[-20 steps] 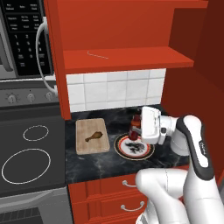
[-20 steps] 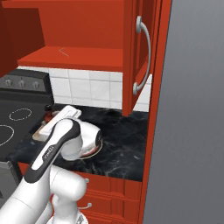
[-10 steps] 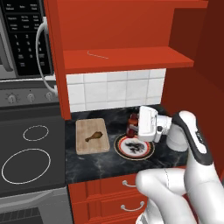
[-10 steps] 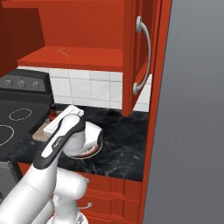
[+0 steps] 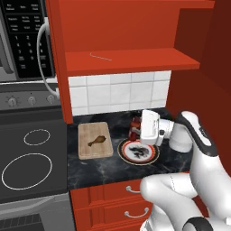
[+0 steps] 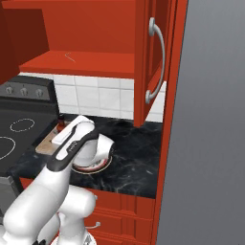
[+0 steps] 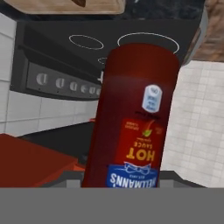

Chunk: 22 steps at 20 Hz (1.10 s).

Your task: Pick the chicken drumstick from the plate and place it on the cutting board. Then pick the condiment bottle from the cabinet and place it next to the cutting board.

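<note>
A: Where's the drumstick?

B: On the cutting board, lying flat, bone end toward the stove. That half looks finished.

A: And the bottle?

B: In my gripper. The condiment bottle sits between my fingers, close up in the hand view, red label upside down there. The jaws are partly closed on its body, pinching it. In the left base view it shows as a bit of red and dark at the front of my hand, over the back edge of the plate, above the black counter.

A: Which way to the drop spot?

B: The board lies left of my hand, bare counter between us. The bare counter just beside the board's right edge is nearest, I judge. Whether the bottle hangs upright or tipped, I cannot tell; my wrist lies roughly level, pointing left.

A: Cabinet?

B: The red shelf up behind me is bare.
</note>
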{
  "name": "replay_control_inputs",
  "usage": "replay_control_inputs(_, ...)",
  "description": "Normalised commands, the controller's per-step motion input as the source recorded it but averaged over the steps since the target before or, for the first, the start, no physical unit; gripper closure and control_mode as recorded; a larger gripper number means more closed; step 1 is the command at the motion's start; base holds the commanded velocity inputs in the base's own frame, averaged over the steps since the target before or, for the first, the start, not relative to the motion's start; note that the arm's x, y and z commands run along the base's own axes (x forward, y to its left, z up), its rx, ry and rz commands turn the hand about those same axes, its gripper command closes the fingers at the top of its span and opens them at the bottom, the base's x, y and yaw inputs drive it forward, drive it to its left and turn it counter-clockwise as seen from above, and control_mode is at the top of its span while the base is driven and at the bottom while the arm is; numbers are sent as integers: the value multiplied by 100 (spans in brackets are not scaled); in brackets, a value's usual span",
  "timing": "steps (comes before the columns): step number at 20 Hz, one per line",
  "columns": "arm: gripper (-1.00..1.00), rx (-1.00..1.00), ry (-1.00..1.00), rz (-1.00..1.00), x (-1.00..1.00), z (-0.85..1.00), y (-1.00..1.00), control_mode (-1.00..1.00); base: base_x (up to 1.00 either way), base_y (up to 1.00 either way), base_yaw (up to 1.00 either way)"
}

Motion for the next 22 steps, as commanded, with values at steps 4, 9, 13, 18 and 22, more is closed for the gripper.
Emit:
replay_control_inputs(4,100,0,0,0,6,0,1,-100,0,0,0)
replay_control_inputs(9,100,0,0,0,0,0,5,-100,0,0,0)
replay_control_inputs(13,100,0,0,0,10,-5,1,-100,0,0,0)
replay_control_inputs(18,100,0,-2,0,19,-13,1,-100,0,0,0)
replay_control_inputs(22,100,0,0,-1,19,-11,0,-100,0,0,0)
